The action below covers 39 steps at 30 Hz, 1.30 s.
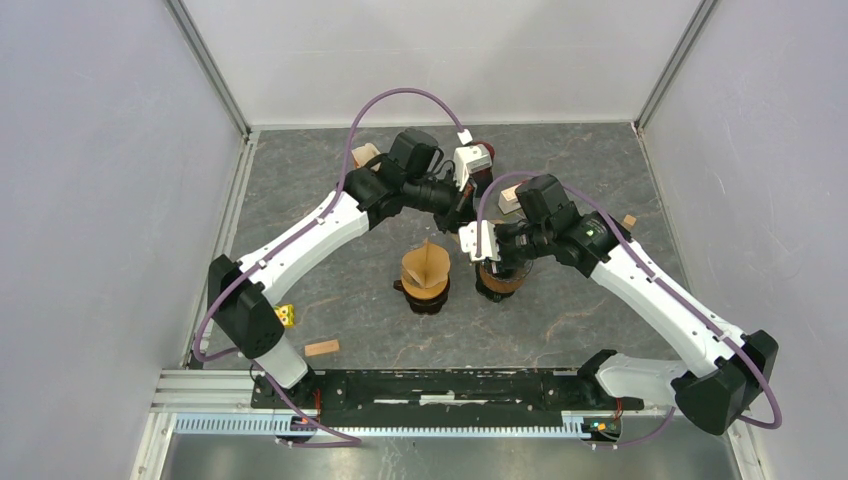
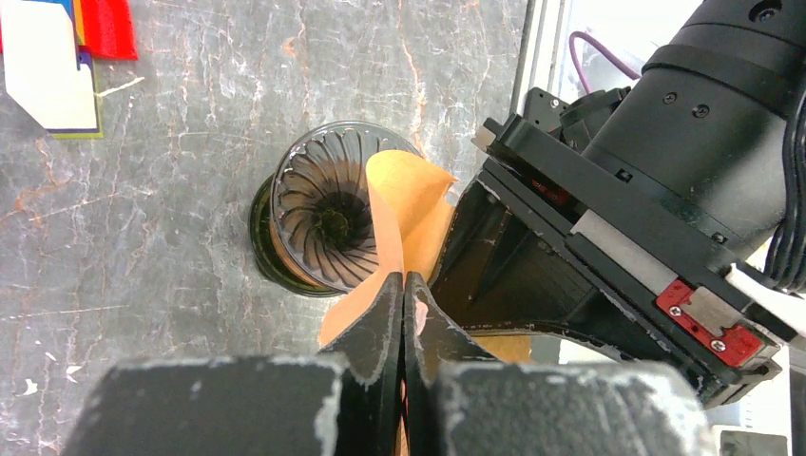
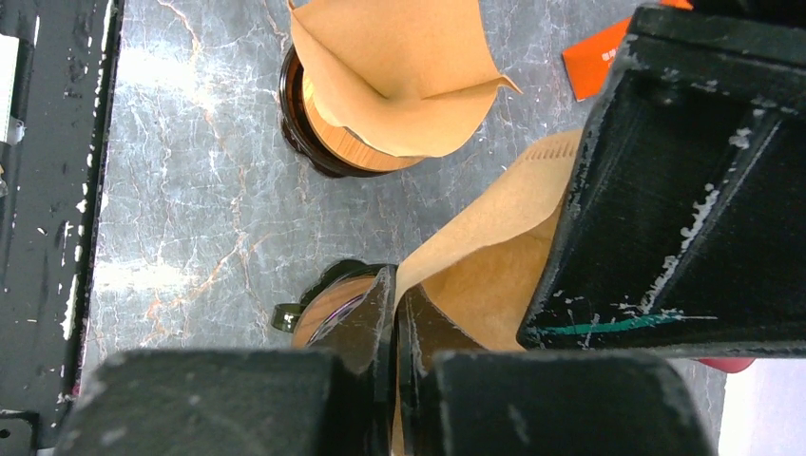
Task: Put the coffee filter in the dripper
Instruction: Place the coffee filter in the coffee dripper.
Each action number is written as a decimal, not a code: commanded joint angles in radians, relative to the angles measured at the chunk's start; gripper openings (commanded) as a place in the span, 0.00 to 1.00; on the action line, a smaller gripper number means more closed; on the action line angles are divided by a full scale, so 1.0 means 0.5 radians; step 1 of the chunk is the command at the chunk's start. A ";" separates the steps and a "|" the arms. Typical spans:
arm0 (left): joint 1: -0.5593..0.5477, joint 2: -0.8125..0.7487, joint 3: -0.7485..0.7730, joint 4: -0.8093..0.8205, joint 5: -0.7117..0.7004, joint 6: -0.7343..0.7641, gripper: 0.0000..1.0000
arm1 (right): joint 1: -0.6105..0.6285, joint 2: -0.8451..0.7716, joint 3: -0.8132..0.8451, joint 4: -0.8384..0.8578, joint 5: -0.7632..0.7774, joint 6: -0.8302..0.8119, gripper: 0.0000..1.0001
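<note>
top view: the left arm point(image 1: 310, 235) and the right arm point(image 1: 650, 285) meet above the grey marbled table point(image 1: 580, 180). a dark dripper with a wooden collar point(image 1: 427, 292) stands left of centre, and an open brown paper cone filter point(image 1: 425, 265) sits in it. a second dripper point(image 1: 497, 283) stands just beside it, under the right arm's wrist. the fingertips are hidden in this view.

left wrist view: the left gripper point(image 2: 404, 285) is pinched tight on the edge of a second brown paper filter point(image 2: 409, 199). the clear ribbed funnel of the second dripper lies bare below. the paper hangs over its right rim and is not inside it.

right wrist view: the right gripper point(image 3: 395, 296) is clamped on the same second brown paper filter. part of the second dripper shows beneath the fingers. the first dripper and its filter lie further off.

progress, as judged: one filter is seated. the other is held by both grippers above its dripper. it has yet to be spread open, lowered into the funnel and released.

count: two drippers, two filters and two grippers, both closed on one filter.
</note>
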State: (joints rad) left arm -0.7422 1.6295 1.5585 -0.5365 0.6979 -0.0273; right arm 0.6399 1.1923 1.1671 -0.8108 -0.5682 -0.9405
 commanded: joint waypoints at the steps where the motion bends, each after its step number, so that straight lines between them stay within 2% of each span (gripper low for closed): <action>1: -0.007 -0.037 0.109 0.005 -0.007 0.217 0.02 | 0.009 -0.021 0.076 -0.066 -0.042 -0.005 0.10; 7: -0.010 -0.050 0.097 0.034 0.035 0.133 0.02 | 0.007 -0.031 0.057 0.035 0.042 0.083 0.16; 20: -0.010 -0.065 0.072 0.061 0.145 0.084 0.02 | 0.007 -0.056 0.058 0.075 0.250 0.101 0.39; 26: -0.010 -0.087 0.040 0.061 0.165 0.090 0.02 | 0.008 -0.094 0.010 0.164 0.405 0.121 0.45; 31: -0.010 -0.084 0.036 0.061 0.166 0.091 0.02 | 0.006 -0.129 -0.008 0.206 0.453 0.129 0.47; 34: -0.010 -0.076 0.047 0.080 0.162 0.073 0.02 | 0.008 -0.114 -0.006 0.148 0.365 0.097 0.46; 39: -0.010 -0.044 0.070 0.165 0.160 -0.056 0.02 | 0.010 -0.107 -0.048 0.094 0.253 0.069 0.38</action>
State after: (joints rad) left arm -0.7414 1.6260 1.5715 -0.5201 0.7444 0.0002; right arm 0.6437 1.1507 1.1614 -0.7700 -0.3897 -0.8906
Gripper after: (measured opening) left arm 0.032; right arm 0.411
